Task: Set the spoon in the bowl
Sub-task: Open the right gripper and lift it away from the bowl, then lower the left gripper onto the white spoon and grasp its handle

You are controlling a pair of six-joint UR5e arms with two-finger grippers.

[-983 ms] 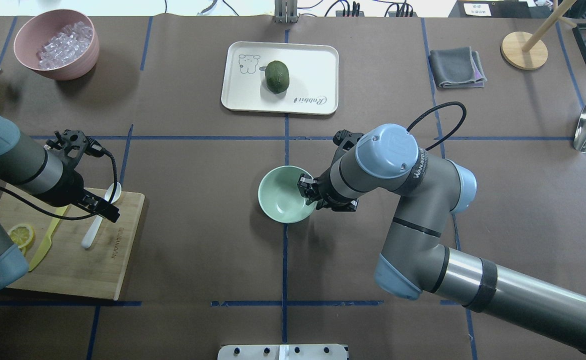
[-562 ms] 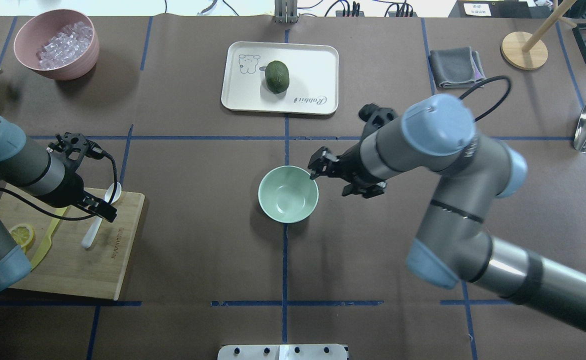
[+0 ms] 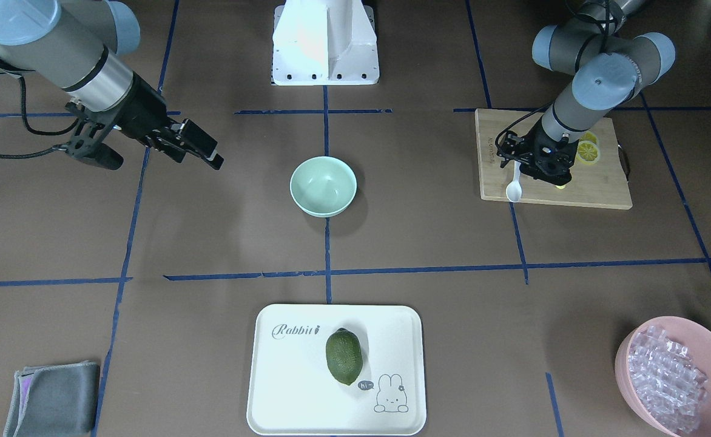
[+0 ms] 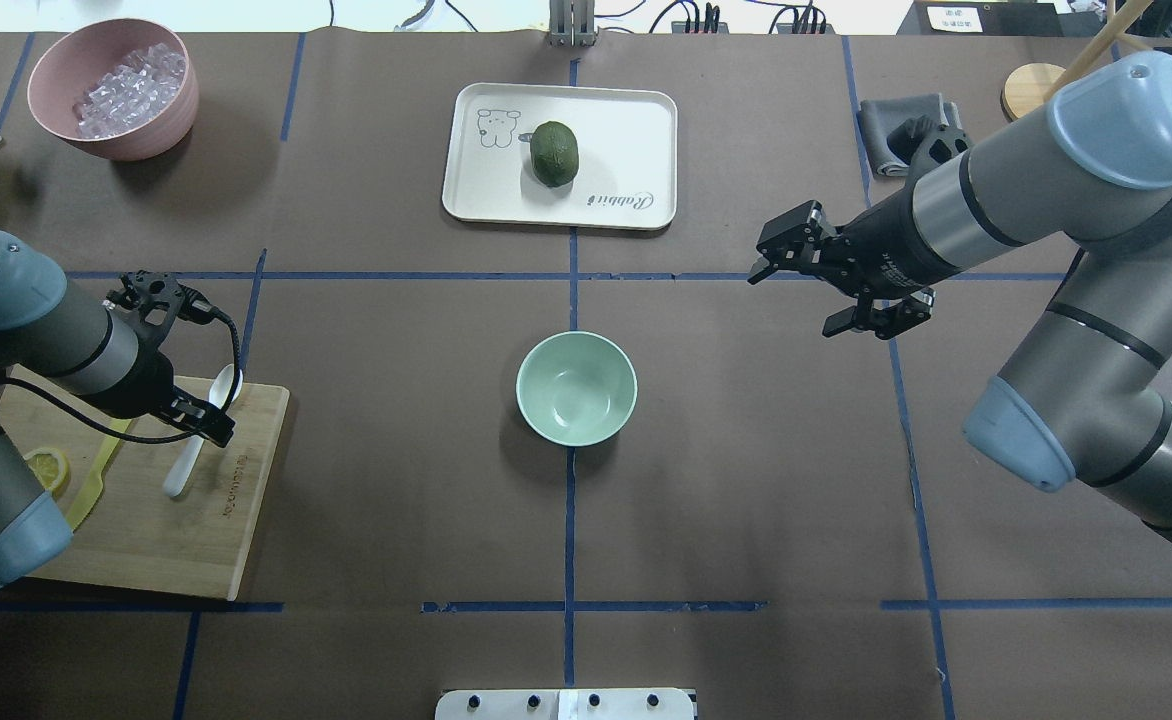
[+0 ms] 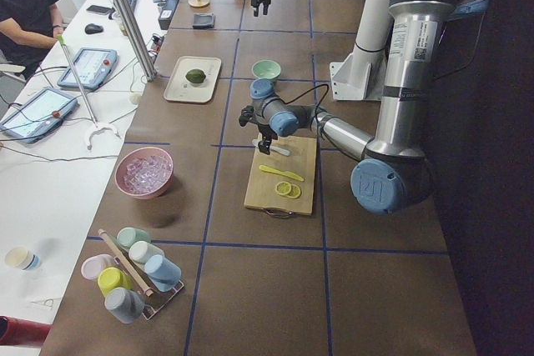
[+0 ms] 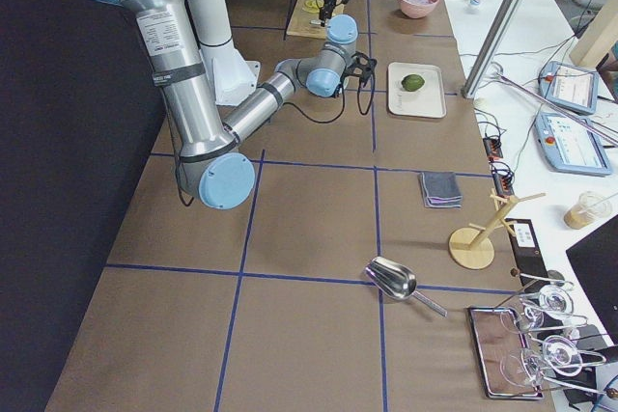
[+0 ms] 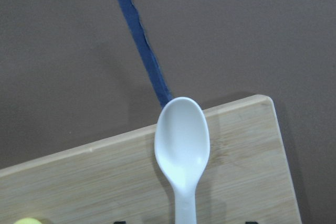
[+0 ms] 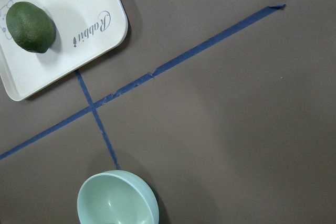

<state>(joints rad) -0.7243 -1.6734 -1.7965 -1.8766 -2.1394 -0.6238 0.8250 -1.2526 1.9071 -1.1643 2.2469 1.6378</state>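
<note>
Overhead exterior: spoon (image 4: pixel 228 385) lies on the cutting board (image 4: pixel 176 540), under my left gripper (image 4: pixel 208 420).
Its scoop points away from the robot and the handle runs back along the board. My left gripper straddles the handle, jaws spread, gripping nothing. The bowl (image 4: pixel 546 400) sits empty, well to the right. My right gripper (image 4: pixel 758 258), also spread, has pulled away from the bowl's rim since a second ago.
</note>
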